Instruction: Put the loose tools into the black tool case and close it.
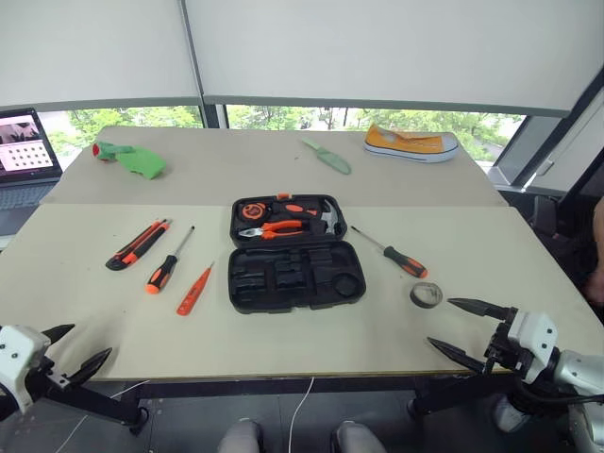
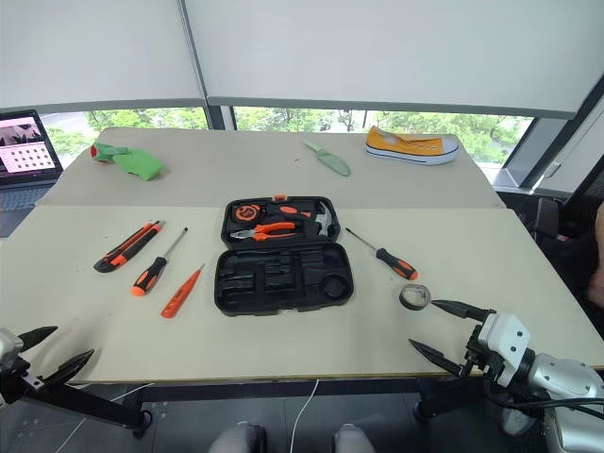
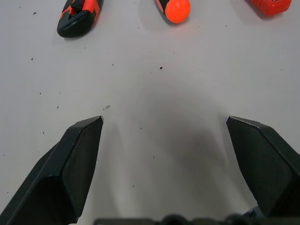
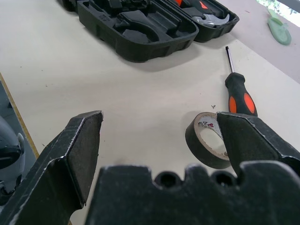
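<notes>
The black tool case [image 1: 295, 275] lies open in the middle of the table, its near half holding empty moulded slots and its far half holding pliers, a hammer and a tape measure. Left of it lie the utility knife [image 1: 138, 244], a screwdriver [image 1: 168, 264] and the orange tester screwdriver [image 1: 193, 290]. Right of it lie a second screwdriver [image 1: 392, 253] and the dark tape roll [image 1: 426, 294]. My left gripper [image 1: 74, 350] stands open at the front left edge. My right gripper [image 1: 464, 330] is open just in front of the tape roll [image 4: 209, 139], empty.
On the far half of the table lie a green knife-like item [image 1: 327, 156], a yellow shoe [image 1: 411, 143] and a green object [image 1: 132, 159]. A laptop [image 1: 25, 151] stands at the far left. The table's front edge [image 1: 283, 377] runs close to both grippers.
</notes>
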`<control>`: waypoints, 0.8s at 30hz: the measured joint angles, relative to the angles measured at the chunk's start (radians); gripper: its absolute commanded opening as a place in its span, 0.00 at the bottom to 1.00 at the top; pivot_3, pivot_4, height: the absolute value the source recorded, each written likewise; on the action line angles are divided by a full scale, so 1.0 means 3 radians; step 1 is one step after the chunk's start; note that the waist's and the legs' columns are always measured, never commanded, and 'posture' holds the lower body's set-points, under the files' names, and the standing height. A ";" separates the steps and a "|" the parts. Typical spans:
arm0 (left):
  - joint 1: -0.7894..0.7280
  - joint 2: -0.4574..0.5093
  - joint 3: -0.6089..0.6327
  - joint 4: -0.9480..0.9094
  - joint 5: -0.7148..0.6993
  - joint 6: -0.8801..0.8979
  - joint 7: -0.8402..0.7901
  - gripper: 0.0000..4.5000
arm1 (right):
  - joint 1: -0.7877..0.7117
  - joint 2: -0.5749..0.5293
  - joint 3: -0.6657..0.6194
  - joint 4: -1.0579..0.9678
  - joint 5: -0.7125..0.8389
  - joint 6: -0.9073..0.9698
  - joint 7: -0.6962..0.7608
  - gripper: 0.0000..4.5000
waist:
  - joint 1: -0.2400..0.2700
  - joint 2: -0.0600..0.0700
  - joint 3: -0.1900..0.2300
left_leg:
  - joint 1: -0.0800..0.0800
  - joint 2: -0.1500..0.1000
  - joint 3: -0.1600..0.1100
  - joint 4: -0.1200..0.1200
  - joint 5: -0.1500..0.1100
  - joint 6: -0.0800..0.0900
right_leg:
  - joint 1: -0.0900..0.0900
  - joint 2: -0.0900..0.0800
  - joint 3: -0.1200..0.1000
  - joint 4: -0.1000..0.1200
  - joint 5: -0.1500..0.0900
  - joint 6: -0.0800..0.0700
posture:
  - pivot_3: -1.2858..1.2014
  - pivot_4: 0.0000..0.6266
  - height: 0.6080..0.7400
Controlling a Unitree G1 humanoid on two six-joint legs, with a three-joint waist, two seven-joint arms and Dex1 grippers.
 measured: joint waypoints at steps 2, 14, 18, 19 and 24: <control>0.0006 -0.0016 0.0014 -0.0016 -0.0035 0.0045 0.0015 1.00 | -0.0010 0.0008 0.0004 -0.0003 0.0008 0.0015 -0.0005 0.99 | 0.0000 0.0000 0.0000 | 0.0000 0.0000 0.0000 0.0000 0.0000 0.0000 | 0.0000 0.0000 0.0000 0.0000 0.0000 0.0000 | 0.52 0.24 1.00; 0.0157 -0.0709 0.0844 -0.0624 -0.1253 0.1705 0.1158 1.00 | -0.0470 0.0427 -0.0031 -0.0846 0.0748 0.0659 -0.0525 0.99 | 0.0029 -0.0018 -0.0001 | 0.0002 0.0003 0.0002 0.0005 -0.0001 -0.0001 | -0.0010 -0.0003 -0.0006 0.0003 0.0004 0.0002 | 0.52 0.24 1.00; -0.0229 -0.0411 0.0670 -0.0982 -0.1424 0.2123 0.1304 1.00 | -0.0494 0.0395 -0.0020 -0.0849 0.0738 0.0659 -0.0448 0.99 | 0.0086 -0.0018 -0.0001 | 0.0002 0.0005 0.0005 0.0007 -0.0001 -0.0003 | -0.0007 -0.0005 -0.0011 0.0002 0.0010 0.0002 | 0.52 0.24 1.00; -0.0398 -0.0300 0.0541 -0.1069 -0.1441 0.2302 0.1394 1.00 | -0.0492 0.0373 -0.0020 -0.0850 0.0725 0.0659 -0.0426 0.99 | 0.0088 -0.0016 -0.0001 | 0.0003 0.0005 0.0006 0.0007 -0.0001 -0.0003 | -0.0005 -0.0007 -0.0010 0.0001 0.0015 -0.0001 | 0.52 0.24 1.00; -0.1123 0.0016 -0.0150 -0.1198 -0.1405 0.2949 0.1659 1.00 | -0.0542 0.0366 0.0055 -0.0915 0.0680 0.0663 -0.0385 0.99 | 0.0041 -0.0013 -0.0002 | 0.0000 0.0006 0.0010 0.0007 0.0004 0.0004 | 0.0001 0.0002 -0.0003 0.0003 0.0025 0.0007 | 0.52 0.24 1.00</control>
